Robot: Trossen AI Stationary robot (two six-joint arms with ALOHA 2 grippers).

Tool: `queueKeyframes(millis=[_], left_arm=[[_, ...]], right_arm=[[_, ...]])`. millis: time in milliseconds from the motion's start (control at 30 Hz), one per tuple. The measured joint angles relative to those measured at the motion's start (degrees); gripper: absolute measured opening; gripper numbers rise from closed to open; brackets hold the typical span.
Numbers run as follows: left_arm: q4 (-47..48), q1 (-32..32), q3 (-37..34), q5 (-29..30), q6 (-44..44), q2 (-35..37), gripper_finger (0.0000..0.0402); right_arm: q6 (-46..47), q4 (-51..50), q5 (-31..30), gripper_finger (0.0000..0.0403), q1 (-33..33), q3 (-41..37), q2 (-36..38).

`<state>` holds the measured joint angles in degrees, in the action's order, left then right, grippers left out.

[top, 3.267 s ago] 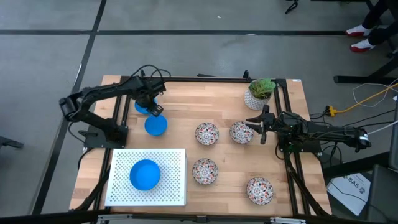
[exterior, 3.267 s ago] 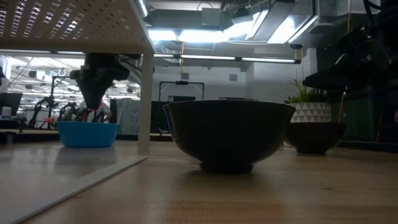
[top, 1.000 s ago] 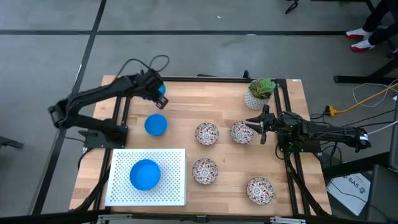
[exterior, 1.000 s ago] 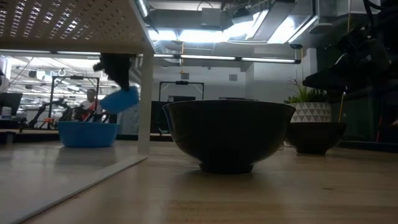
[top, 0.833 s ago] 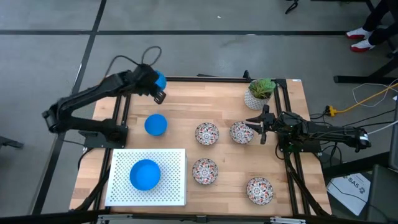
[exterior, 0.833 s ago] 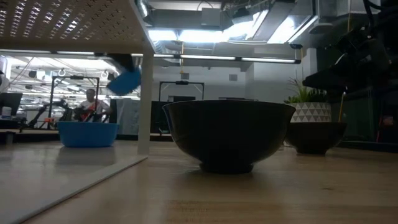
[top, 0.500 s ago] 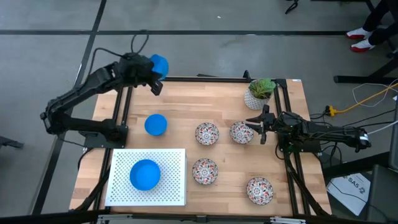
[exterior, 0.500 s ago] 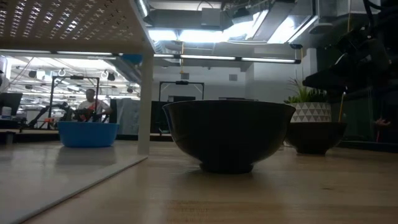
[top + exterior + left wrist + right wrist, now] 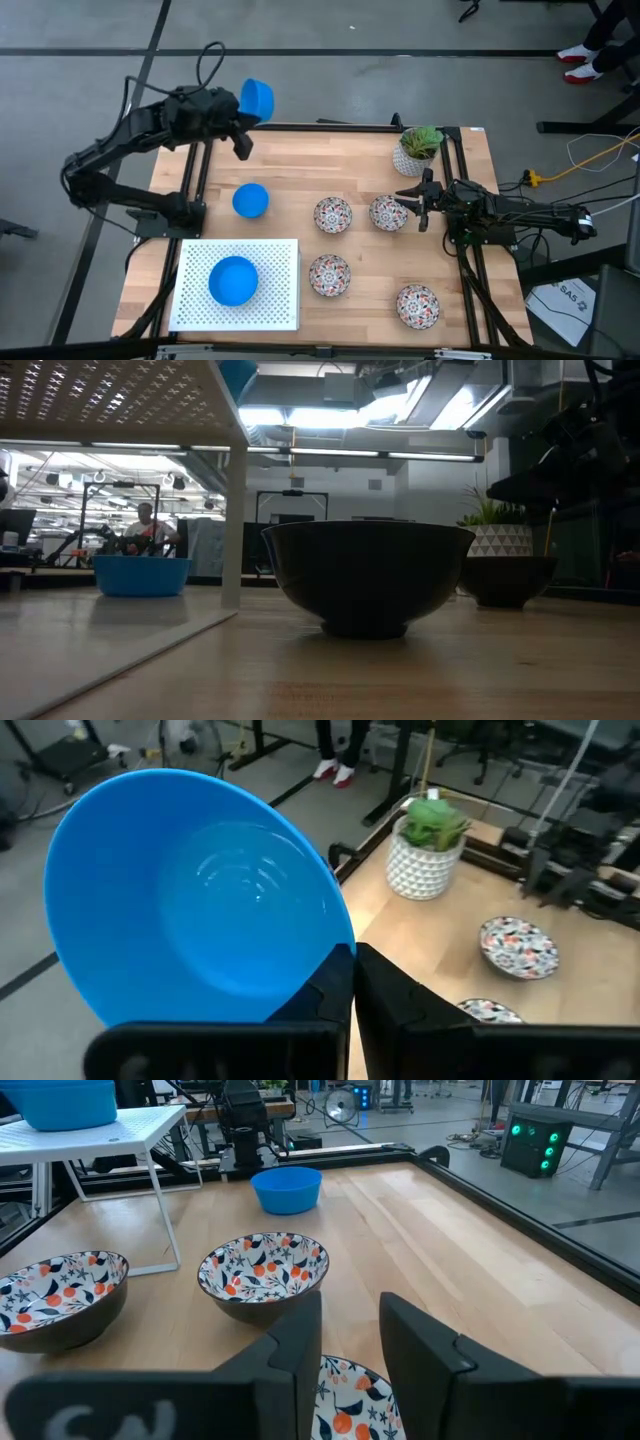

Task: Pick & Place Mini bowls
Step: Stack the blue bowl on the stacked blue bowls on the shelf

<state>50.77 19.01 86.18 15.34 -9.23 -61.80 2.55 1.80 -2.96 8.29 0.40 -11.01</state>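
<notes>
Bright blue, the lifted mini bowl point(image 9: 256, 99) sits tilted in the left gripper point(image 9: 238, 124), whose fingers pinch its rim, out past the far left corner of the wooden table point(image 9: 290, 170). In the left wrist view the bowl's hollow faces the camera. Below it a second blue bowl point(image 9: 250, 200) rests on the tabletop, and a third blue bowl point(image 9: 233, 280) lies on the white perforated stand point(image 9: 190, 310) at the near left. Four floral bowls point(image 9: 332, 214) spread across the middle and right, well apart from each other. The right gripper point(image 9: 418, 200) hovers just beside the far-right floral bowl point(image 9: 387, 212), fingers slightly parted, near the potted plant point(image 9: 418, 147)
</notes>
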Motion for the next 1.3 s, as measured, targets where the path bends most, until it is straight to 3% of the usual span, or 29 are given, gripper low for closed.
queueKeyframes(millis=[500,967,1067,1300], left_arm=[[0.4,-17.7,0.9,-0.1,8.7,0.7,0.0002],[4.6,-36.5,1.1,-7.8,9.0,5.0,0.0002],[7.2,-40.2,3.6,-10.7,8.5,3.9,0.0002],[18.9,-48.7,12.6,-9.8,8.2,-1.1,0.0002]], right_arm=[[0.0,0.0,0.0,0.0104,0.0,0.0,0.0],[0.0,0.0,0.0,0.0104,0.0,0.0,0.0],[0.0,0.0,0.0,0.0104,0.0,0.0,0.0],[0.0,0.0,0.0,0.0104,0.0,0.0,0.0]])
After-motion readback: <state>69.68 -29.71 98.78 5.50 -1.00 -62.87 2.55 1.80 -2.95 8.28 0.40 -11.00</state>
